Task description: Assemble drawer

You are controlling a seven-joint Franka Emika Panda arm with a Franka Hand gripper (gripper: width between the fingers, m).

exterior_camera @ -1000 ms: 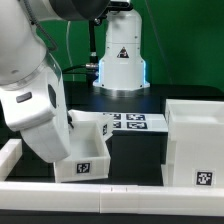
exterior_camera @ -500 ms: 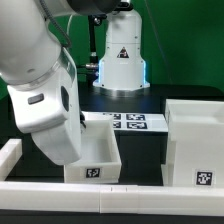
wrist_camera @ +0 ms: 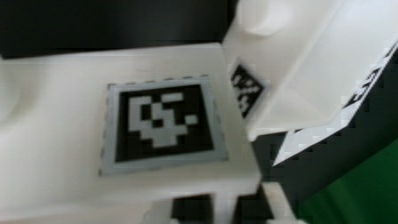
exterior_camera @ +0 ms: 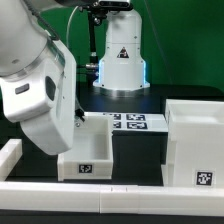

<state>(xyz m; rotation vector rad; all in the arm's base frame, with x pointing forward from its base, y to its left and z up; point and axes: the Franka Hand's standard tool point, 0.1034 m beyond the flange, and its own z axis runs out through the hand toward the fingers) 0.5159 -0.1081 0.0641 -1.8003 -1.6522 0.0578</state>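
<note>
Starting at the bottom edge of the exterior view, we see a low white border rail (exterior_camera: pixel 140 196) running across the frame. Just behind it, lower left of centre, sits the drawer's small tray (exterior_camera: pixel 100 160): matte white, boxy and open on top, with a front tag (exterior_camera: pixel 84 169) on its near wall. At lower right stands the large shell (exterior_camera: pixel 195 135), a taller white box with a corner tag (exterior_camera: pixel 204 179). The arm (exterior_camera: pixel 35 90) fills the upper left and hides the tray's left side. The gripper (exterior_camera: pixel 72 128) reaches down at that wall, and it is clenched on it. The wrist view shows a blurred close tag (wrist_camera: pixel 164 122) on white plastic. Farther back, the marker board (exterior_camera: pixel 128 122) lies on the black table (exterior_camera: pixel 140 150), with the robot base (exterior_camera: pixel 120 55) behind it at upper centre.
</note>
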